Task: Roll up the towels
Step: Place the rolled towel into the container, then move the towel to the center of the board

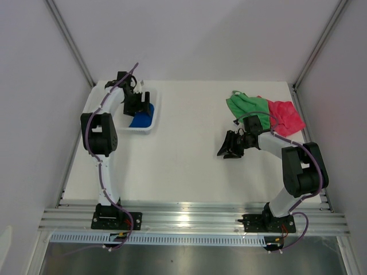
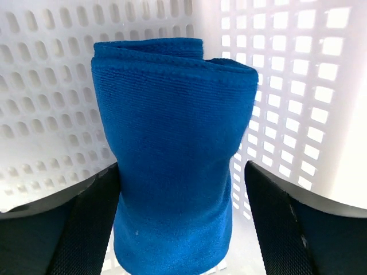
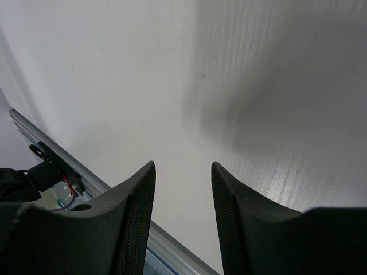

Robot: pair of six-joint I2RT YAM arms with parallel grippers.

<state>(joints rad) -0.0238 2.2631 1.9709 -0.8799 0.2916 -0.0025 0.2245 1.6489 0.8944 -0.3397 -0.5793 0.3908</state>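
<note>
The royal blue towel [image 2: 172, 154] is rolled up and stands inside the white mesh basket [image 2: 46, 86]; it also shows in the top view [image 1: 141, 120]. My left gripper [image 2: 180, 171] is open around the roll, its left finger against the cloth and its right finger a gap away. In the top view the left gripper [image 1: 139, 105] reaches down into the basket [image 1: 156, 114]. The bright green towel [image 1: 248, 106] and the pink-red towel [image 1: 285, 116] lie crumpled side by side at the back right. My right gripper [image 1: 227, 150] [image 3: 182, 167] is open and empty over bare table, in front of them.
The white table [image 3: 258, 86] ends at a metal rail [image 1: 189, 217] along the near edge, where both arm bases are bolted. Pale walls close in the left, right and back sides.
</note>
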